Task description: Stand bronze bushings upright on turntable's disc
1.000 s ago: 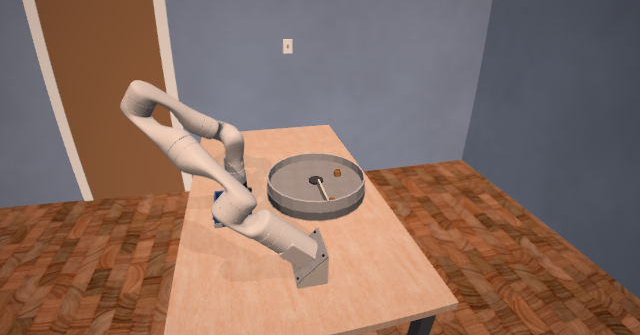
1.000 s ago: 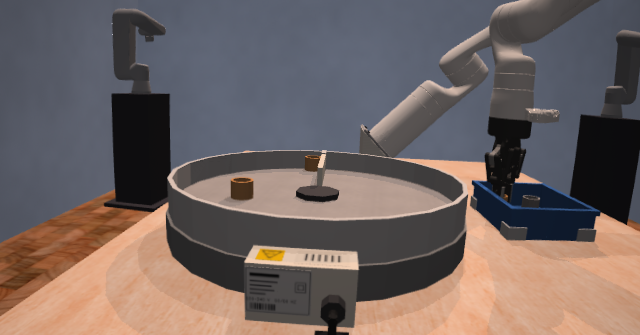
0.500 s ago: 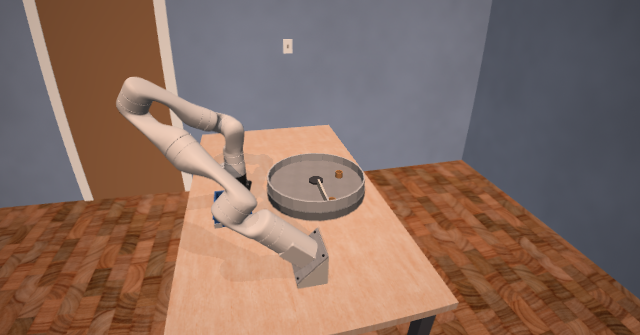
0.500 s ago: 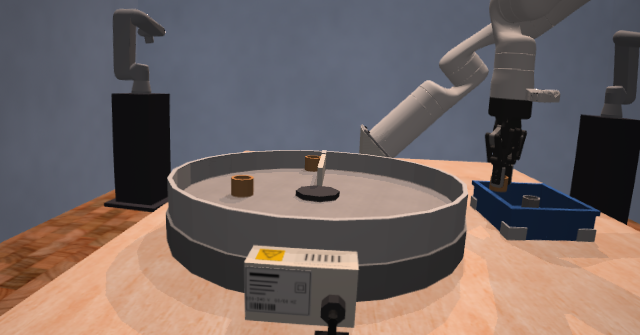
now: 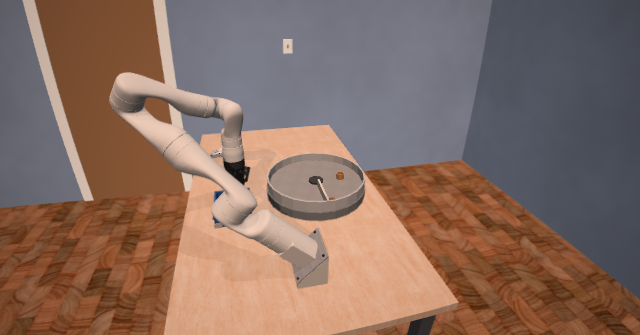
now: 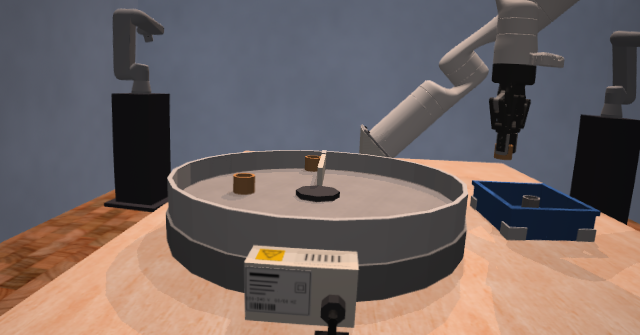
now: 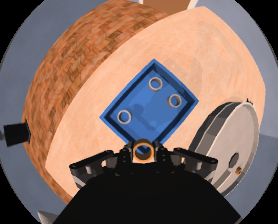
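While 2 bronze bushings [image 5: 340, 176] [image 6: 244, 184] stood upright on the turntable's disc [image 5: 300, 175] [image 6: 270, 202] [image 7: 217, 155], left of centre and behind the hub in the exterior view, the gripper [image 5: 242, 181] [image 6: 505, 150] [image 7: 143, 146] hung at that view's right. Its fingers were partly closed, clamped on 1 more bronze bushing [image 6: 504, 156] [image 7: 143, 159] (its open end faced the wrist camera). That bushing was above the level of the blue crate [image 5: 216, 195] [image 6: 550, 225] [image 7: 115, 131], which sat at the exterior view's lower right. In the wrist view's middle, 3 steel bushings [image 6: 531, 201] [image 7: 124, 117] lay inside the crate, 2 toward its upper right and 1 at its left.
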Controlling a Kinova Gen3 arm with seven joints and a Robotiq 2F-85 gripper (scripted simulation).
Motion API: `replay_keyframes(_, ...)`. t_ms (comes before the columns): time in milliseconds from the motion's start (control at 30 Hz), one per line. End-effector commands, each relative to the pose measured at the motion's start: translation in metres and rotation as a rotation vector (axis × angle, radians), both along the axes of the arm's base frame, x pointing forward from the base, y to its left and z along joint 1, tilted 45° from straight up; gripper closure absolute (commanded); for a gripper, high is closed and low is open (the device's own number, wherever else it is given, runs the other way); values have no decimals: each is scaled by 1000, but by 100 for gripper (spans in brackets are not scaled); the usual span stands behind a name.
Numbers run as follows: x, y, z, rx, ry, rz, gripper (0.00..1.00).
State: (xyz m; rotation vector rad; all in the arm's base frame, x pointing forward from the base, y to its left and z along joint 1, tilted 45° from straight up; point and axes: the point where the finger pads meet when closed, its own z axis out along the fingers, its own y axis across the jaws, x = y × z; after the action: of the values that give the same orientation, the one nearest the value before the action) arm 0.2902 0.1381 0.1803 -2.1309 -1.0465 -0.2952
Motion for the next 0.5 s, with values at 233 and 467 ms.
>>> replay_keyframes(233,6,-12,13,1,-17,-9,100)
replay_keyframes(467,6,-12,13,1,-17,-9,100)
